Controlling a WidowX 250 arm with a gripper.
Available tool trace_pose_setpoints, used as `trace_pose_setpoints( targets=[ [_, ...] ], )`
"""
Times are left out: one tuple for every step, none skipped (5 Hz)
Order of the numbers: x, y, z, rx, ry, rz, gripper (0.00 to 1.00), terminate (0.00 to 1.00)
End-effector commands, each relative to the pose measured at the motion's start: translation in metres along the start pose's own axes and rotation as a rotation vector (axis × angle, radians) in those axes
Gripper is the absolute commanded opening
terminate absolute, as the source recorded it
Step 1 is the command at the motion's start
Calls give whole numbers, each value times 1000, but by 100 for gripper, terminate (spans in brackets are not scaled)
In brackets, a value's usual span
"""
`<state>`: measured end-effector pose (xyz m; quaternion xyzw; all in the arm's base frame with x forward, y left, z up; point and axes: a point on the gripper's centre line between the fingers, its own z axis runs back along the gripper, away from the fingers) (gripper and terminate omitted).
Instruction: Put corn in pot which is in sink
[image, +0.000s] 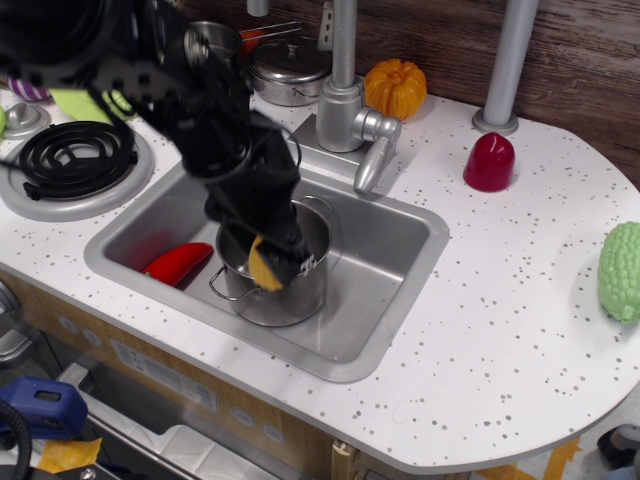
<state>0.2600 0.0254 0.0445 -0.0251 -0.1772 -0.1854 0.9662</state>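
The steel pot (245, 296) with wire loop handles stands in the grey sink (380, 260). My gripper (277, 262) is shut on the yellow-orange corn (263, 265) and holds it right over the pot's opening, at about rim height. The black arm comes down from the upper left and hides most of the pot's inside and its far rim.
A red toy (178, 262) lies in the sink left of the pot. The faucet (345, 100) stands behind the sink with an orange pumpkin (395, 86) beside it. A lidded steel pot (285, 68), a black burner (72, 155), a red object (489, 161) and a green vegetable (620, 270) sit on the counter.
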Motion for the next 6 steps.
trace_pose_setpoints(
  targets=[
    [17, 29, -10, 43, -74, -99, 0, 0],
    [21, 42, -18, 82, -117, -194, 0, 0],
    [22, 50, -22, 111, -138, -264, 0, 0],
    [21, 53, -21, 103, -151, -297, 100, 0],
    [21, 53, -21, 103, -151, -297, 100, 0],
    [21, 53, -21, 103, -151, -297, 100, 100]
  ],
)
